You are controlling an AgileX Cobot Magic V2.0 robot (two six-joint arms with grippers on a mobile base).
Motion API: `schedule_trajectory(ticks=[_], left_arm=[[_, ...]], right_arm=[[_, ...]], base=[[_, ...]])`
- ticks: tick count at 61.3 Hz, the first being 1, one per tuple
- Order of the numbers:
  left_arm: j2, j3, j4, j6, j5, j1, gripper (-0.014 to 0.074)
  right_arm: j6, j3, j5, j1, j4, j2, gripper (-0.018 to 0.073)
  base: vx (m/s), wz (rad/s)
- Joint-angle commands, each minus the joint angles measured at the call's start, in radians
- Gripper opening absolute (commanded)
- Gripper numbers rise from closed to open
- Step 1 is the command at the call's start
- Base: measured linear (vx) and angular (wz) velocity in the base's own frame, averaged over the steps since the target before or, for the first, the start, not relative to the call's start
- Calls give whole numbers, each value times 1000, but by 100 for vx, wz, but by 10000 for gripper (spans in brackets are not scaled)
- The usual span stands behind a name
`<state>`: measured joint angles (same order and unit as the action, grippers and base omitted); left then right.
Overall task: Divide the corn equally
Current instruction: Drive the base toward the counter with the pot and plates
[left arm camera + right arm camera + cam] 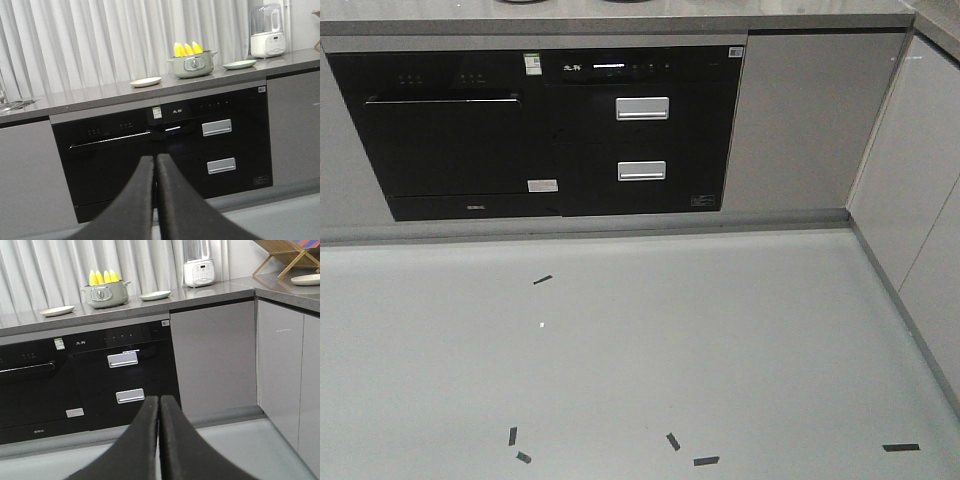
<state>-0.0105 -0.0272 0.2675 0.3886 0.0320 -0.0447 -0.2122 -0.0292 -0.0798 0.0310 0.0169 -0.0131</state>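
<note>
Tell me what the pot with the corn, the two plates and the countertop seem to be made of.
The pot holding the corn looks like enamelled metal, possibly ceramic: pale green, smooth, softly shiny. The cream plate and the green plate look like glazed ceramic, perhaps plastic: thin rims, even gloss. The countertop seems polished stone or composite: grey, with a glossy sheen.

A grey surface (100, 97) runs in front of white curtains (100, 35). On it stand a pale green pot (192, 66), a cream plate (145, 81) to its left, a green plate (239, 64) to its right, and a white blender (268, 31) farther right. Below sit a black dishwasher (445, 135) and two silver-handled drawers (642, 108). Black tape strips (705, 461) dot the floor (720, 350).
</note>
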Motion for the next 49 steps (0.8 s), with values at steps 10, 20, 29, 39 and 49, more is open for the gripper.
schedule_trajectory(ticks=[10,20,29,39,49], left_arm=[[-16,-3,2,-3,76,1,-7],[-16,-3,2,-3,76,1,-7],[-16,-3,2,-3,76,1,-7],[-16,-3,2,-3,76,1,-7],[-16,-3,2,-3,76,1,-7]], right_arm=[[7,-8,80,6,6,5,-4],[7,-8,80,6,6,5,-4],[7,-8,80,6,6,5,-4],[7,-8,80,6,6,5,-4],[7,-8,80,6,6,5,-4]], base=[[13,-2],[10,5],[9,12],[9,8],[10,2]])
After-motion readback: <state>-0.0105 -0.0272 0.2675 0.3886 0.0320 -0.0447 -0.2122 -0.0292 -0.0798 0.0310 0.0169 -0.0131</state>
